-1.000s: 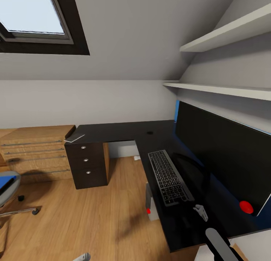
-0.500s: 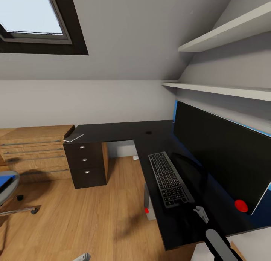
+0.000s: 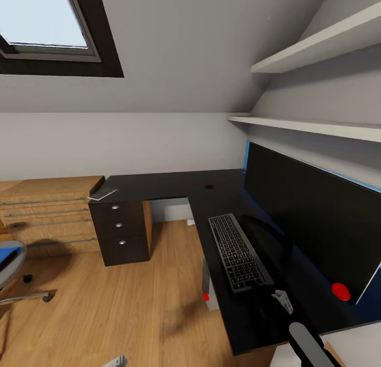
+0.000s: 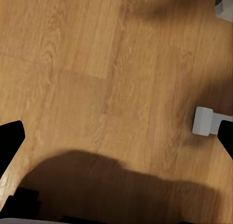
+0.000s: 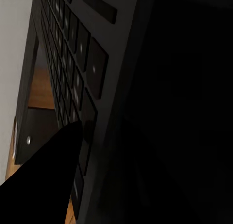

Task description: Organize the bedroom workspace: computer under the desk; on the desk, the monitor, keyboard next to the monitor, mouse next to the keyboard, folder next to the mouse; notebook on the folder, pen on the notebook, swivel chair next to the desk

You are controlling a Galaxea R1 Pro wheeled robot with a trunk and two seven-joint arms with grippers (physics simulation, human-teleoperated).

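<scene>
**Keyboard drop off the table edge: the main hazard**

Keyboard (image 3: pixel 239 250) by the right hand, just above the black table (image 3: pixel 159 184), long side running toward 12 o'clock, close to the table's inner edge at its 9 o'clock. Monitor (image 3: pixel 312 218) upright just beside it at 3 o'clock, red dot at the lower near corner. Right hand (image 3: pixel 283 299) low over the table top at the keyboard's 5 o'clock, at its near end. From the right wrist view, keys very close, with one dark finger (image 5: pixel 43 180) in front of them. Released or clenched: cannot tell.

Likely trouble, as a judgement:
- Letting go too far toward 9 o'clock could drop the keyboard over the inner edge and onto the wooden floor, or onto the computer (image 3: pixel 209 285) standing below.
- Swinging toward 3 o'clock could clip the monitor's thin stand and tip the screen.

Left hand (image 4: pixel 116 136) released, fingertips spread wide over bare floor, grasping nothing.

Farther out, swivel chair (image 3: pixel 10 261) at 9 o'clock, well apart from the table, with the blue folder (image 3: pixel 4 254) on its seat. Notebook (image 3: pixel 103 194) on the far table corner at 10 o'clock, overhanging slightly, so easily knocked off in passing.
</scene>
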